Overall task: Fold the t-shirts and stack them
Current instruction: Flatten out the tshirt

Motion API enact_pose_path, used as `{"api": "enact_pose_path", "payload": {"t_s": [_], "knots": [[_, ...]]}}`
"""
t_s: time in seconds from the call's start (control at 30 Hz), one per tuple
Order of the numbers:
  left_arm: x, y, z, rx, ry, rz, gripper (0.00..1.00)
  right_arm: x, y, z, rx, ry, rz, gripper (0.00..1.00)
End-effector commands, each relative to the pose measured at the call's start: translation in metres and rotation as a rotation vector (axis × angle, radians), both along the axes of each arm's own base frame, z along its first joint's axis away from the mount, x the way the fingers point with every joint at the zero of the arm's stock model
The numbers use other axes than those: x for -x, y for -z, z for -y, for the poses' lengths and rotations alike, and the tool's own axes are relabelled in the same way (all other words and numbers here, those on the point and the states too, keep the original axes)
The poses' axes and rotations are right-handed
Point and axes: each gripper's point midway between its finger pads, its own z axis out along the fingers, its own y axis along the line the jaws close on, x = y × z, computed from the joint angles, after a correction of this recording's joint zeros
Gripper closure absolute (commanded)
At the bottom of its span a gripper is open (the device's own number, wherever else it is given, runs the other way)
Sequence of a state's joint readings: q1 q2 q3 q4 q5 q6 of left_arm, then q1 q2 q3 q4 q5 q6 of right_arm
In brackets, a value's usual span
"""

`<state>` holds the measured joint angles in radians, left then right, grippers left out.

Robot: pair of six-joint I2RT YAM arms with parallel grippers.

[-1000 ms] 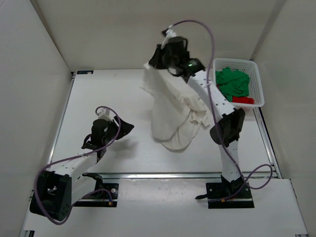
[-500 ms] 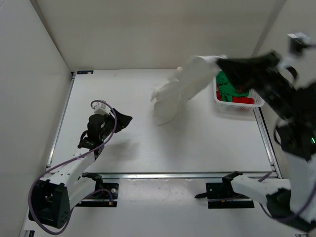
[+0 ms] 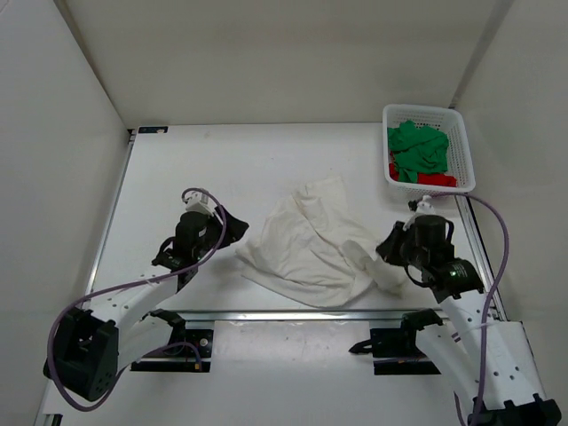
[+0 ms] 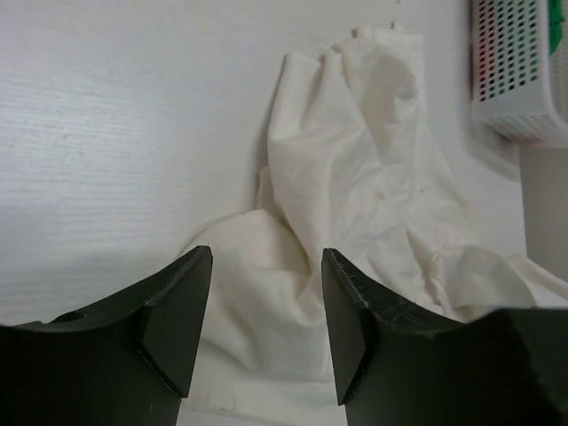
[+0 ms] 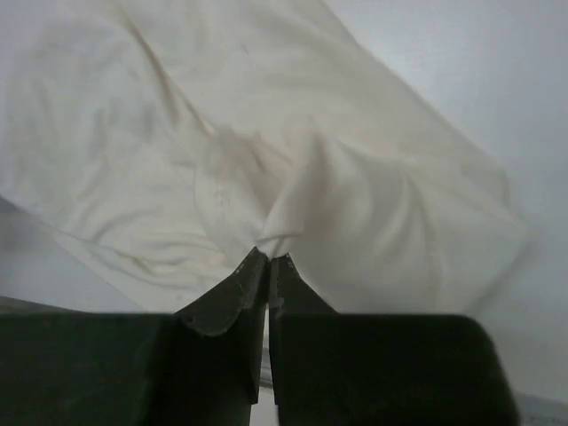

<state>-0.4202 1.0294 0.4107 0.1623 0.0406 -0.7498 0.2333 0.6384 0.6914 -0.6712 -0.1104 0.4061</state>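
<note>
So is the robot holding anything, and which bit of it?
Yes. The right gripper pinches a bunched fold at the edge of the white t-shirt. The left gripper is open and empty.

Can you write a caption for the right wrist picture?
The right end effector pinches a fold of the crumpled white t-shirt.

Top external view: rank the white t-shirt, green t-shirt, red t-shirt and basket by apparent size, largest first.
1. white t-shirt, lying loose on the table
2. basket
3. green t-shirt, bunched inside the basket
4. red t-shirt: only a strip shows in the basket, so its true size is unsure
</note>
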Motion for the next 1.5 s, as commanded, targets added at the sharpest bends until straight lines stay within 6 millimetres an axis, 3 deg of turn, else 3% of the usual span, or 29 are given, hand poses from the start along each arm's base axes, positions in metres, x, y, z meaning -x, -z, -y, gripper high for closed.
{"api": "enact_pose_path", "payload": {"t_s": [0.0,0.07,0.27,0.4,0.47,0.83,0.97,1.17,1.47], "knots": [[0.012,0.014,-0.011,-0.071,-0.006,-0.018,0.37,0.007,-0.002,0.003,-0.087,0.033,0.042,1.00],[0.020,0.023,-0.020,-0.129,-0.023,-0.043,0.38,0.010,0.008,0.004,-0.088,0.038,0.018,1.00],[0.061,0.055,-0.048,-0.228,-0.058,-0.173,0.56,0.001,-0.004,0.003,-0.054,0.034,0.053,1.00],[0.100,0.091,-0.044,-0.240,-0.004,-0.324,0.54,-0.002,0.000,-0.011,-0.106,-0.029,0.047,1.00],[0.104,0.098,-0.043,-0.243,-0.012,-0.338,0.52,-0.002,0.008,-0.014,-0.124,-0.037,0.037,1.00],[0.116,0.122,-0.011,-0.183,0.021,-0.423,0.44,-0.002,0.009,-0.028,-0.144,-0.106,0.049,1.00],[0.117,0.127,-0.010,-0.173,-0.001,-0.442,0.45,0.000,0.009,-0.032,-0.153,-0.127,0.056,1.00],[0.112,0.125,-0.005,-0.166,-0.009,-0.439,0.51,0.001,0.011,-0.034,-0.151,-0.136,0.053,1.00],[0.110,0.134,-0.008,-0.180,-0.025,-0.464,0.74,0.003,0.012,-0.038,-0.153,-0.151,0.052,1.00]]}}
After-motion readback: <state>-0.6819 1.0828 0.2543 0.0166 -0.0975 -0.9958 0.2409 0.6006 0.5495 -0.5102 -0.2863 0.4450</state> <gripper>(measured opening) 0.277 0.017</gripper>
